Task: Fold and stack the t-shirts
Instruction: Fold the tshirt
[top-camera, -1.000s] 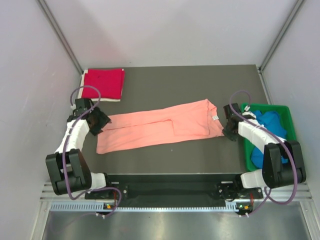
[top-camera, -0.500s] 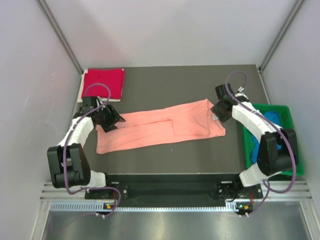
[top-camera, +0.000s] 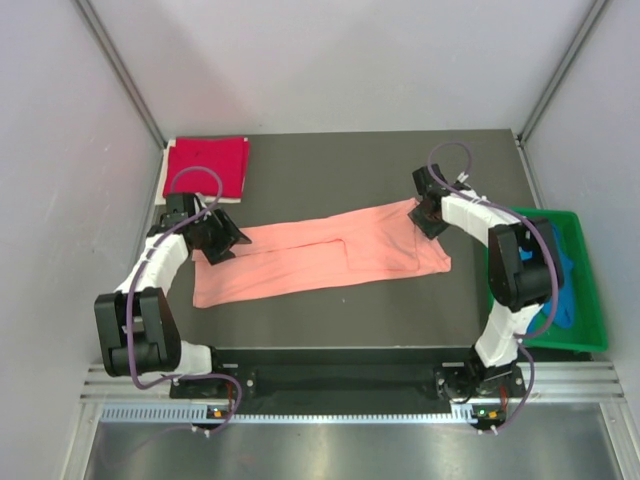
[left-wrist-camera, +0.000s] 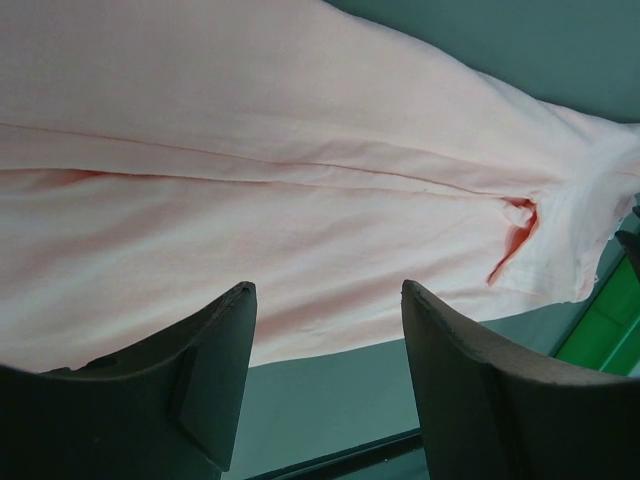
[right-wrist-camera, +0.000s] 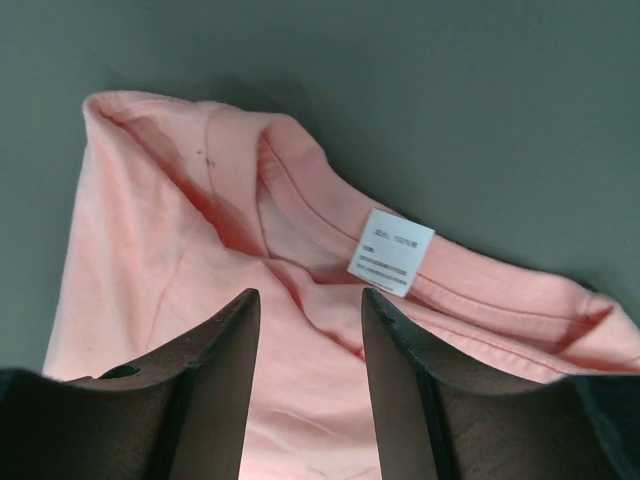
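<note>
**Both pincers open over the ends of the salmon-pink t-shirt**

The left pincer (left-wrist-camera: 328, 300) stands with its jaws well apart and nothing between them. The right pincer (right-wrist-camera: 310, 300) is narrower but also open and holds nothing. Whether either touches the cloth cannot be told.

The salmon-pink t-shirt (top-camera: 320, 255) lies on the table (top-camera: 330, 160) as a long band between the two pincers. One end sits just below the left pincer's tips. The collar (right-wrist-camera: 300, 190) and its white label (right-wrist-camera: 391, 252) lie just ahead of the right pincer's tips. The cloth is soft and thin, with lengthwise creases and layered edges.

The main risk, as judged here, is a pinch that catches only the top layer at the collar, so the band would open when raised. Uneven lifting by the two arms would skew the next fold.

The crimson t-shirt (top-camera: 206, 166) lies folded beyond the left pincer. The blue t-shirt (top-camera: 565, 290) waits in the green tray (top-camera: 590, 320), outboard of the right pincer.
</note>
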